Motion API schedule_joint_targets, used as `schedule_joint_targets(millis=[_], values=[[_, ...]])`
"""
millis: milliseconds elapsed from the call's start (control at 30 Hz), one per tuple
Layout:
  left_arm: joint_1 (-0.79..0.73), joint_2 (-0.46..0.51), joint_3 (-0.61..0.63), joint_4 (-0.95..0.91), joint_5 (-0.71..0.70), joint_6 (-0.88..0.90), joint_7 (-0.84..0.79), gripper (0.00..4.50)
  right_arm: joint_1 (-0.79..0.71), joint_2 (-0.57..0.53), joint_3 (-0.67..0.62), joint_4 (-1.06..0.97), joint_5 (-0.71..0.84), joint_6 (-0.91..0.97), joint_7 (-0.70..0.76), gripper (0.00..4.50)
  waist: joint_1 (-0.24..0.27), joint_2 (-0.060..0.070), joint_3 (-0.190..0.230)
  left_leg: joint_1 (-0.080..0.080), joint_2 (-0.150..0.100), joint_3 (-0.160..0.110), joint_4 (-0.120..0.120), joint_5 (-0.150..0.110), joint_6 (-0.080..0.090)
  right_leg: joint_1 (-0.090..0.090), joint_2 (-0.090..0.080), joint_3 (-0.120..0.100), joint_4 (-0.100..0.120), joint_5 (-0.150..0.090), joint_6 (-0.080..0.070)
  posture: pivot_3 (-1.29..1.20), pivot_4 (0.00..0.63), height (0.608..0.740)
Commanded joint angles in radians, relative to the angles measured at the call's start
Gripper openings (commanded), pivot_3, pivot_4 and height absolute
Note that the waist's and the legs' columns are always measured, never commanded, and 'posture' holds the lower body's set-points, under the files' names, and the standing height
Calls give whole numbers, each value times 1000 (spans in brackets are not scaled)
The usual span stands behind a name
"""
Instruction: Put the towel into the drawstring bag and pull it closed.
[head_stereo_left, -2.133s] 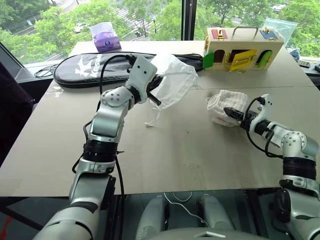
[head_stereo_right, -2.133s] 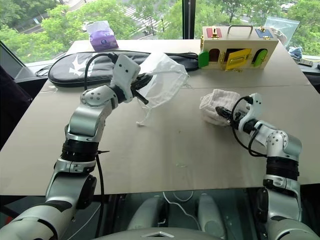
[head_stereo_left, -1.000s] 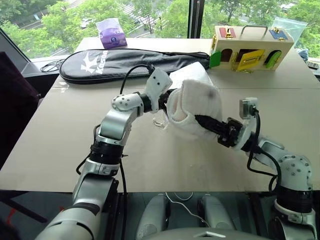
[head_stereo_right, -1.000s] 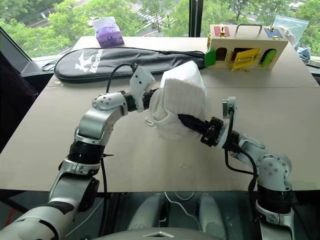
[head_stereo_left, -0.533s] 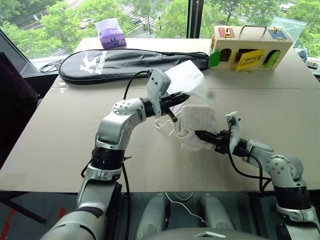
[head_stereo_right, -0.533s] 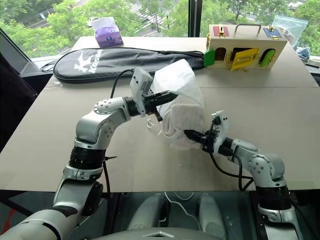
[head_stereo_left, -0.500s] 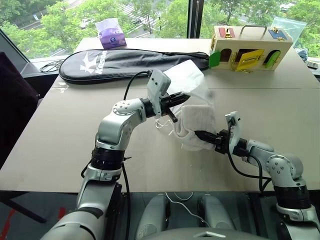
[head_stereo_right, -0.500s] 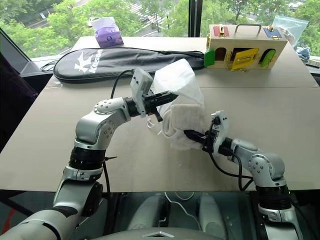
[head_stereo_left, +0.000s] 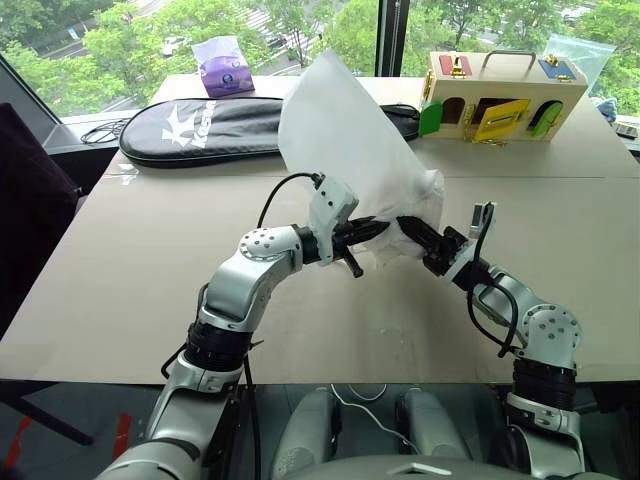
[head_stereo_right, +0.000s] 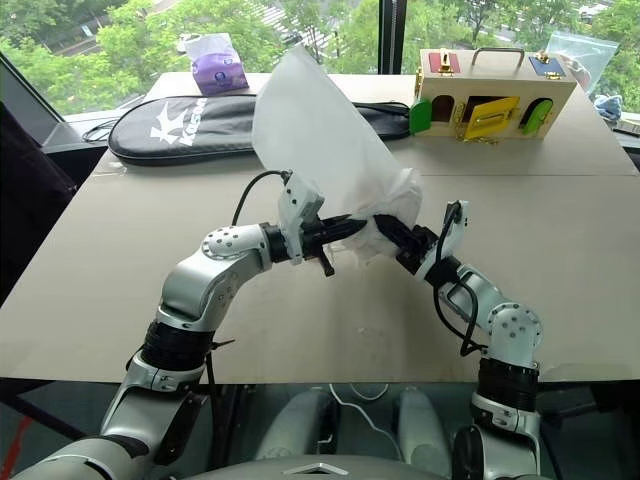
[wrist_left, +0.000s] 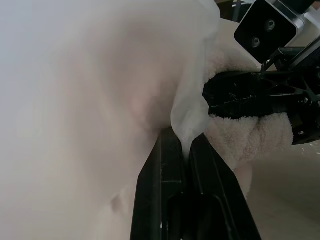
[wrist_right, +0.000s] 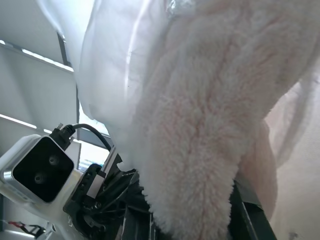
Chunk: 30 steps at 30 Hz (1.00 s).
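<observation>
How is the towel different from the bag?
The bag is thin, smooth and see-through; the towel is thick and fluffy. The bag stands tall, pinched by the left hand; the towel is a small bundle at its mouth, held by the right hand. Both are white.

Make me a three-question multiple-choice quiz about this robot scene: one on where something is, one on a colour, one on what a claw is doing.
1. Where does the black case lie?
A. at the table's far side
B. on the floor
C. inside the wooden box

2. What colour is the tissue pack?
A. purple
B. red
C. green

3. What is the left claw doing?
A. hanging open
B. pinching the bag
C. gripping the wooden box

Answers:
1. A: the case stretches along the table's far part, near the window.
2. A: the pack looks purple.
3. B: its fingers are shut on the bag's white fabric, while the right claw holds the towel at the bag.
</observation>
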Motion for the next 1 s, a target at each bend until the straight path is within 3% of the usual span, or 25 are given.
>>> schedule_joint_targets(millis=[33,233,333,433,567,700,800,867,900,967,1000], values=[[-13,-39,3,-42,-34,24,23,0,-21,39,16,-42,46,-55,21,42,0,0,0,0,0,0,0,0,0,0,0,0,0,0,0,0,150,740],[-60,-117,101,-47,-158,129,63,0,-23,91,-27,-17,91,-146,-2,42,-1,0,0,0,0,0,0,0,0,0,0,0,0,0,0,0,150,740],[-88,-143,151,-46,-233,194,78,0,0,54,40,-53,-10,-163,30,42,-2,0,0,0,0,0,0,0,0,0,0,0,0,0,0,0,150,740],[-119,-151,191,-33,-294,247,90,0,27,-50,192,-106,-196,-193,121,42,-4,0,0,0,0,0,0,0,0,0,0,0,0,0,0,0,150,740],[-149,-121,191,7,-290,256,87,0,63,-257,387,-190,-391,-256,347,42,-5,0,0,0,0,0,0,0,0,0,1,0,0,0,0,0,150,740],[-148,-93,181,34,-285,251,67,0,-24,-139,224,-43,-341,-328,200,42,-6,-1,1,1,0,0,0,0,0,1,2,0,0,0,0,0,150,740],[-137,-80,168,51,-278,250,63,0,3,-173,300,-102,-391,-317,308,42,1,0,1,1,0,-1,0,1,-2,0,1,0,0,0,0,0,150,740],[-122,-73,160,55,-280,254,56,0,-35,-78,210,-24,-381,-370,154,42,-1,-1,1,0,0,-1,0,1,-2,1,1,-1,0,0,0,0,150,740],[-116,-72,157,55,-280,253,53,0,-33,-69,209,-26,-367,-356,163,42,-1,0,1,0,0,-1,0,1,-2,0,1,0,0,0,0,0,150,740],[-109,-73,152,55,-281,250,51,0,19,-165,353,-140,-389,-293,347,42,2,0,2,0,0,0,-1,1,-2,0,1,0,0,0,0,0,150,740],[-108,-76,149,54,-280,249,51,0,21,-153,360,-132,-428,-329,331,42,1,0,2,0,0,0,-1,1,-2,0,0,0,-1,0,0,0,150,740]])
